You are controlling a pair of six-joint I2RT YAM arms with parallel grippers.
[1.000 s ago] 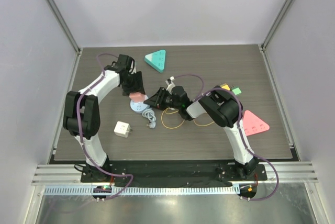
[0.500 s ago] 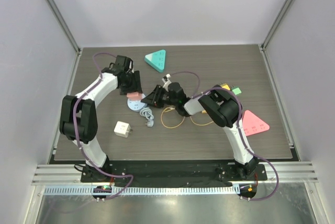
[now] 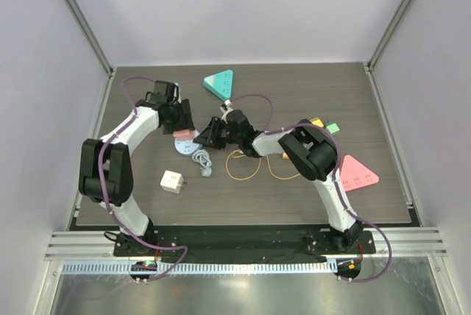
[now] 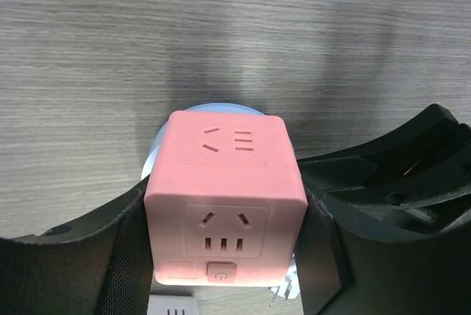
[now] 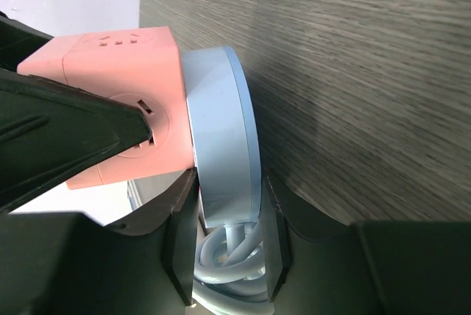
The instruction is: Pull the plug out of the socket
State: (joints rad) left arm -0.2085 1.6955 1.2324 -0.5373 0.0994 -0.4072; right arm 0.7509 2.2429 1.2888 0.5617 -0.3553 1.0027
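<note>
My left gripper [image 4: 224, 256] is shut on a pink socket cube [image 4: 224, 197], its black fingers [image 4: 132, 249] pressed against two opposite sides. A light blue round plug disc [image 5: 221, 138] sits flush against the cube's far face. My right gripper [image 5: 228, 249] is shut on the disc's rim, and a coiled pale cable [image 5: 228, 263] hangs between its fingers. In the top view the cube [image 3: 184, 134] and disc [image 3: 188, 146] lie left of centre, with the left gripper [image 3: 182, 125] behind them and the right gripper [image 3: 208, 138] to their right. They are still joined.
A white socket cube [image 3: 171, 181] lies near the front left. A teal triangle [image 3: 220, 84] sits at the back and a pink triangle [image 3: 357, 173] at the right. A yellow cable loop [image 3: 243, 166] and small yellow [image 3: 318, 122] and green [image 3: 333, 128] blocks lie under the right arm.
Both grippers have shifted a little to the left, carrying the cube and disc together. The two pieces have not come apart.
</note>
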